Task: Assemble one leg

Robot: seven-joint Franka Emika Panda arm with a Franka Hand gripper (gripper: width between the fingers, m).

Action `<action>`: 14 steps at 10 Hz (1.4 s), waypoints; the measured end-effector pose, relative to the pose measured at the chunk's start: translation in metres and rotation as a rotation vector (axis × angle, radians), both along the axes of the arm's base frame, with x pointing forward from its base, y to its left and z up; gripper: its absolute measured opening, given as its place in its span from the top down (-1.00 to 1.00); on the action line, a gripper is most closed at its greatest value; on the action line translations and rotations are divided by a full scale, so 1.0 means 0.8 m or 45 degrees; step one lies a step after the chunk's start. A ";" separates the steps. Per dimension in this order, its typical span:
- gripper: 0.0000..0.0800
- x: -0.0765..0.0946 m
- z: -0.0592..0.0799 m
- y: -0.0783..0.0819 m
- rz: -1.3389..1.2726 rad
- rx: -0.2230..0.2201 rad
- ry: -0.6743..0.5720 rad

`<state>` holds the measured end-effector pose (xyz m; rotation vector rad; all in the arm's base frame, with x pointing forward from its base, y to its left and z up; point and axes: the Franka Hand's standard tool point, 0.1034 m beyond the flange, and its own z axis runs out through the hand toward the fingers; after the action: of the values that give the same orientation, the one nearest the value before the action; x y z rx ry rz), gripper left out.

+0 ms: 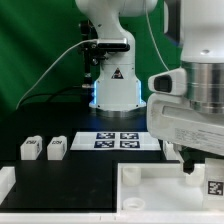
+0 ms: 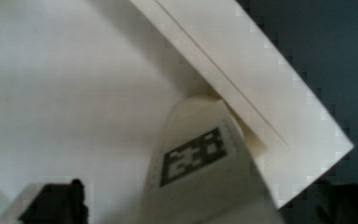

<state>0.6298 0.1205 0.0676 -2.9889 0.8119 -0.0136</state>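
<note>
Legs first: you have two of them loose on the black table at the exterior view's left, one leg and a second leg just beside it, both lying on their sides and apart from each other. A third, tagged leg sits at the exterior view's right, on the large white tray-like panel near its rim; in the wrist view the same leg stands against the panel's raised rim, apparently touching it, tag facing the camera. Your gripper hangs just above the panel, right at that leg. Both dark fingertips show in the wrist view, one on each side of the leg, so you can tell that the fingers stand wide apart; nothing looks clamped between them. Farther back, the marker board lies flat between the loose legs and the arm's base.
</note>
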 end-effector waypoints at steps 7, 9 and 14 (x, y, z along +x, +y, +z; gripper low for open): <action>0.27 0.001 -0.001 0.001 -0.338 0.015 -0.003; 0.27 0.004 -0.002 -0.001 -0.743 0.028 0.039; 0.27 0.006 -0.002 -0.001 -1.683 0.133 0.133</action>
<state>0.6350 0.1198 0.0660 -1.8206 2.4357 0.1292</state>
